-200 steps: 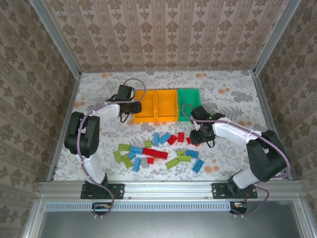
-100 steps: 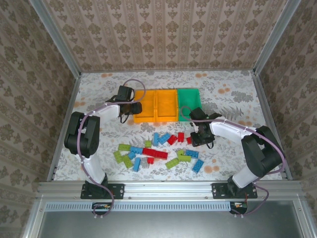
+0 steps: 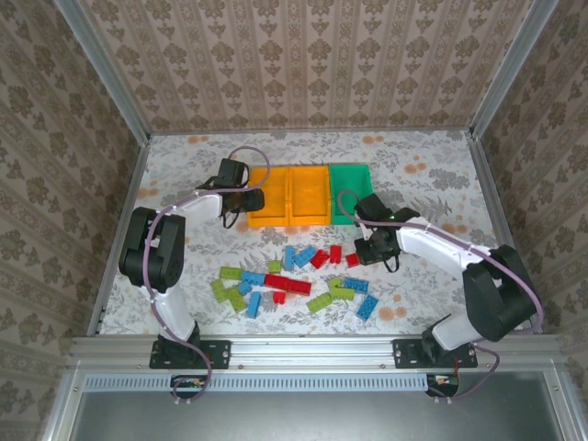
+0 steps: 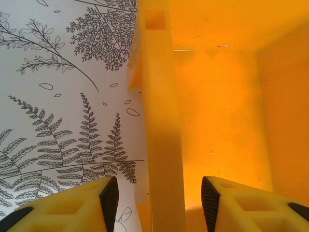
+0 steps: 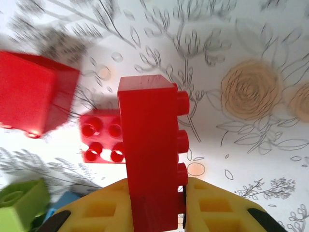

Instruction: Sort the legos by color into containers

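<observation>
Clamping red brick [image 5: 147, 145], right end effector [image 5: 155, 200]: lift straight, clear of pile [image 3: 294, 280]. Left end effector [image 4: 159, 193] apart astride bin wall [image 4: 161, 121].

No text, label, brand, number or sign can be read. The containers [image 3: 290, 223] have plain orange and green walls. The legos [image 3: 287, 283] show bare coloured faces. Up close, the red brick [image 5: 149, 145] is unmarked on its sides, and its studs are too blurred to tell any embossing. The table cover [image 3: 184, 175] around the containers carries a printed leaf-and-flower pattern with no lettering.
</observation>
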Tool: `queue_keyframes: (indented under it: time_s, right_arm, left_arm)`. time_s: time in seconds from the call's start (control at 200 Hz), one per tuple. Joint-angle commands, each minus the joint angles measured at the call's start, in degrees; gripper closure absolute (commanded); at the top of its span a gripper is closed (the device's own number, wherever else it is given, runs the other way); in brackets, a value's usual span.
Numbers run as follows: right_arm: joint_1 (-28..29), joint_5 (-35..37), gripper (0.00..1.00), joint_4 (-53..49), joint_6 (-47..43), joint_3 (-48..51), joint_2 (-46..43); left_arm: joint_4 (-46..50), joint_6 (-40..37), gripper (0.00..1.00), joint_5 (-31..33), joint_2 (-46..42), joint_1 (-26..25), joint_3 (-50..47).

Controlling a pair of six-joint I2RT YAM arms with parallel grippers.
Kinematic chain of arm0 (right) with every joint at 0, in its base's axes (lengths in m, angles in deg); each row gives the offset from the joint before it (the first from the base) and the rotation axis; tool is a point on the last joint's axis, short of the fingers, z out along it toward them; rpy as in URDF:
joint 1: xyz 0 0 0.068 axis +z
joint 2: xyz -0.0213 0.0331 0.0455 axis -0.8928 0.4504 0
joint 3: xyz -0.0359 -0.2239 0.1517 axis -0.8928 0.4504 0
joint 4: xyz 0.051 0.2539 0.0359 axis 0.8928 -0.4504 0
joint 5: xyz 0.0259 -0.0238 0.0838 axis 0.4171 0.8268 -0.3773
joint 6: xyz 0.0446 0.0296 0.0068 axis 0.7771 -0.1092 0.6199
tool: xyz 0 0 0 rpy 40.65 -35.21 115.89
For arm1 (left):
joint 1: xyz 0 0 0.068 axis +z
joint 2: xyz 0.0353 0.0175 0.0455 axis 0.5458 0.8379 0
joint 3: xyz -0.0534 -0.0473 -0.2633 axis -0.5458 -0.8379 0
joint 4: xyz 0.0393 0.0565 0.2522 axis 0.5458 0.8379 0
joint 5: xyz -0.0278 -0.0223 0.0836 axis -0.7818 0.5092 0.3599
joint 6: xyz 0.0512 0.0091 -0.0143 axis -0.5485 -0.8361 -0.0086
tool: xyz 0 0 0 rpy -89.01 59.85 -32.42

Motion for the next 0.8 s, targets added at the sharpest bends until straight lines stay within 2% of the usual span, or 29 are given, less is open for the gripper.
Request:
queue_keyframes:
  time_s: [0.0, 0.07, 0.185, 0.455, 0.475, 0.57, 0.795]
  right_arm:
    - [-1.0, 1.3, 0.80, 1.6, 1.3, -3.1, -3.3]
    - [-1.8, 1.9, 0.81, 4.4, 2.4, -3.6, -5.6]
    - [-3.4, 1.5, 0.82, 7.9, 4.8, -5.8, -4.2]
    - [-5.7, 3.8, 0.81, 6.1, 8.5, -16.4, 10.9]
    - [-5.9, 3.8, 0.80, 6.3, 9.0, -16.8, 11.6]
    - [-6.9, 4.2, 0.79, 6.9, 10.8, -18.5, 14.7]
    - [-7.3, 3.8, 0.70, 6.3, 10.1, -21.7, 18.4]
  left_arm:
    - [-0.7, 0.6, 0.44, 0.3, -2.4, -0.5, -0.3]
    - [-0.7, 0.5, 0.39, 0.2, -2.6, -0.6, -0.4]
    - [-0.3, -0.1, 0.29, 1.0, -3.3, -1.1, -0.6]
    - [-1.7, -6.0, 0.08, 6.3, -7.4, -5.8, -2.8]
    - [-2.0, -6.6, 0.07, 6.7, -7.7, -7.8, -3.1]
    - [-4.5, -11.0, 0.00, 7.3, -9.4, -11.1, -4.8]
    - [-8.7, -17.3, 0.00, 6.8, -12.1, -16.7, -9.1]
